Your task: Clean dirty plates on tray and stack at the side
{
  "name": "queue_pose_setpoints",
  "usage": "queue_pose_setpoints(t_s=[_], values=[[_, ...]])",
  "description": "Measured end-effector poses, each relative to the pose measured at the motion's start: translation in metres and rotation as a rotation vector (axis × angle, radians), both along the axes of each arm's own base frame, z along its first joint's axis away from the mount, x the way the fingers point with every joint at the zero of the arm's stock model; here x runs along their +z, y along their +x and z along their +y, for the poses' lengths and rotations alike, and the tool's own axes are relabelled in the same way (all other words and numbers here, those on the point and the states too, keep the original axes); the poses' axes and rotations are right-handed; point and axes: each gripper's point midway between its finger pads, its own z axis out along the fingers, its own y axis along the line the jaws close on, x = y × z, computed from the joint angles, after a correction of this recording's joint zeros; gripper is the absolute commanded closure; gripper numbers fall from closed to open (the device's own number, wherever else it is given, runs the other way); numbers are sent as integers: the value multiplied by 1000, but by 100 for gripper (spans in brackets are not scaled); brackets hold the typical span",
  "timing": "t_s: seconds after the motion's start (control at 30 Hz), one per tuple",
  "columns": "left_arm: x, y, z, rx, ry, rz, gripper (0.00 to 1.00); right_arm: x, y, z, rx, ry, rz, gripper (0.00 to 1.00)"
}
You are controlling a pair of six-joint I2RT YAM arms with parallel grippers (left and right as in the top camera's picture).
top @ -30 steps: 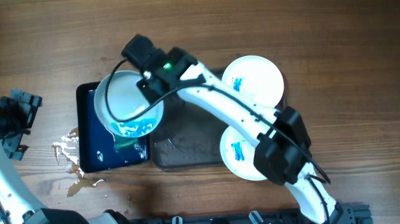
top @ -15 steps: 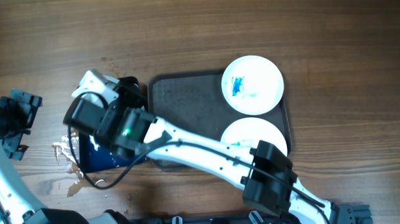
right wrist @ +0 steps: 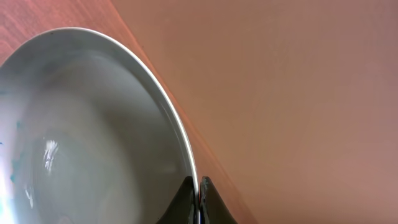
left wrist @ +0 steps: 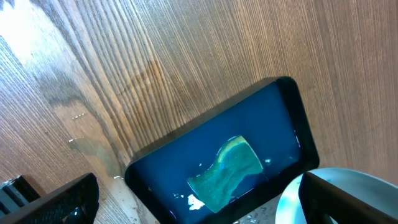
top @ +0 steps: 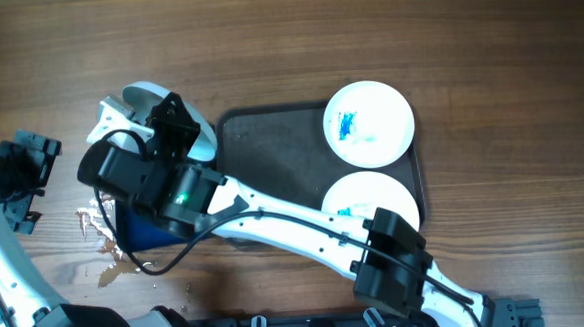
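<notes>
Nearest me on the dark grey tray (top: 272,155), the near plate (top: 362,202), round and white, lies in the near right corner, half under my right arm, with blue marks showing beside the arm. To the left a puddle (top: 100,222) glistens on the wood-grain table (top: 285,34) beside the smaller blue tray (left wrist: 273,118), where a teal sponge (left wrist: 227,171) lies in the wet. Over that tray's far end my right gripper (right wrist: 198,198) pinches the rim of the held plate (top: 128,98), which is steeply tilted, glossy and wet, with faint teal at one edge. My left gripper (top: 30,177) hangs at the table's left edge, fingers spread wide, empty. In the grey tray's far right corner lies the far plate (top: 368,122), smeared blue.
</notes>
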Motion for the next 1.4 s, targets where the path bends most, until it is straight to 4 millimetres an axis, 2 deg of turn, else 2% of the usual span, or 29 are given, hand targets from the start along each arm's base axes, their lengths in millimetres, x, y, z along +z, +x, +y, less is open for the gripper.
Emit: queue_pose_setpoints(t_s=[0.17,0.23,0.37,0.4,0.47,0.53,0.57,0.63,0.67,0.7,0.73,0.8,0.87,0.93,0.97,1.0,1.1,1.13,1.2,1.23,1.3,1.33,1.4], values=[[0,0,0,0,0,0,0,-4,-4,-1,7,-30,13,96],[0,0,0,0,-1,1,0,-25,-13,-9,9,-43,108,96],[0,0,0,0,0,0,0,-65,-23,-13,-21,141,327,96],[0,0,0,0,0,0,0,-77,-21,-16,-50,225,415,96],[0,0,0,0,0,0,0,-89,-8,-28,-117,349,520,96],[0,0,-1,-2,0,0,0,-94,12,-51,-201,450,611,96],[0,2,-2,-10,1,-2,0,-88,30,-77,-270,538,670,96],[1,10,-9,-43,8,-11,3,-59,63,-130,-363,718,731,96],[1,14,-16,-67,10,-13,6,-45,73,-159,-404,792,766,96],[1,20,-24,-100,10,-15,10,-35,83,-189,-453,857,783,96],[-1,25,-34,-138,7,-11,13,-27,93,-230,-526,927,804,96],[-9,37,-54,-213,-7,11,17,-31,106,-304,-682,1033,851,96],[-27,51,-79,-304,-30,59,24,-40,112,-383,-845,1139,870,96],[-46,65,-103,-386,-50,106,25,-56,105,-460,-1023,1230,861,96],[-56,69,-115,-426,-59,131,24,-65,99,-485,-1090,1254,860,96],[-65,74,-125,-460,-65,152,23,-77,90,-504,-1152,1274,872,96],[-83,81,-149,-534,-75,191,23,-114,73,-535,-1271,1310,901,96],[-90,83,-160,-571,-76,208,23,-137,61,-546,-1332,1323,922,96],[-98,84,-177,-623,-78,232,21,-168,44,-558,-1400,1337,946,95],[-99,84,-182,-641,-76,231,21,-179,42,-561,-1411,1348,941,96],[-99,85,-189,-666,-71,228,21,-214,19,-563,-1482,1363,977,96],[-99,85,-189,-667,-72,229,21,-226,13,-562,-1493,1375,984,96],[-99,84,-189,-667,-71,231,21,-233,8,-575,-1514,1429,967,96]])
